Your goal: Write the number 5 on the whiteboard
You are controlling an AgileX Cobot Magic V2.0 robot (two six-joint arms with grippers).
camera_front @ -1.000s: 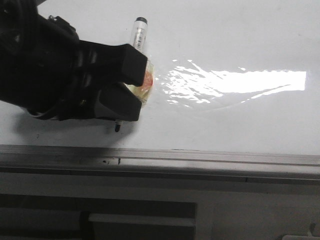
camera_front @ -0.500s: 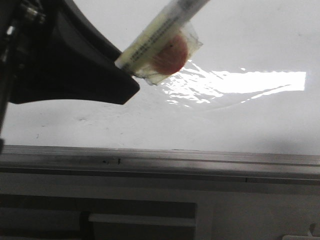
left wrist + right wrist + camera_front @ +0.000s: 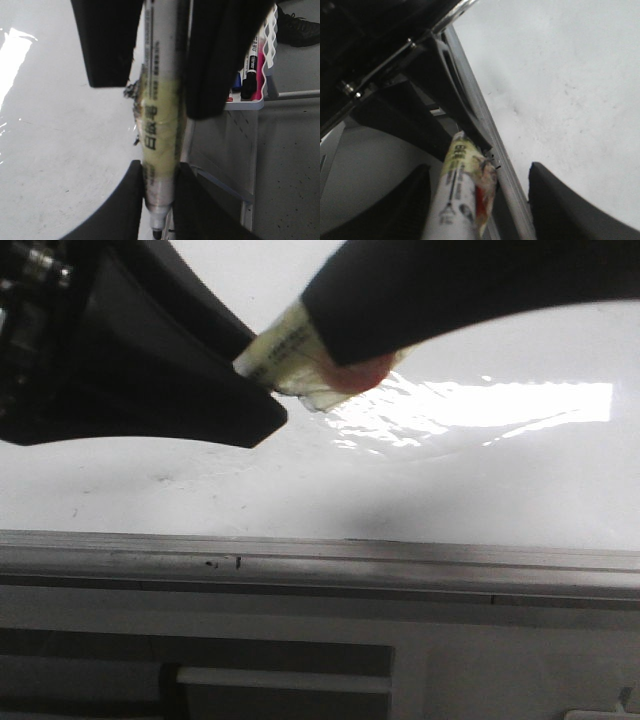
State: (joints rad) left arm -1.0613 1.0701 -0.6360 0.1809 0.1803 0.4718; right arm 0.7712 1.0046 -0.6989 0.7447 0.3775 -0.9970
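Note:
My left gripper [image 3: 262, 380] is shut on a white marker [image 3: 283, 350] wrapped in yellowish tape, held above the whiteboard [image 3: 300, 480]. In the left wrist view its fingers [image 3: 125, 200] clamp the marker [image 3: 160, 125] just behind the dark tip. My right gripper [image 3: 479, 172] is open, its fingers on either side of the marker's other end [image 3: 457, 210]. One of its fingers [image 3: 450, 290] hides that end in the front view. No drawn number 5 shows on the whiteboard, only faint specks and glare.
A grey metal rail [image 3: 400, 560] runs along the whiteboard's near edge, with a table edge below it. In the left wrist view a white slotted basket [image 3: 267, 45] holding several markers [image 3: 248, 75] stands beside the board.
The left gripper lifted the marker off the board near the rail and tilted it. The right gripper has since come in around the marker's upper end.

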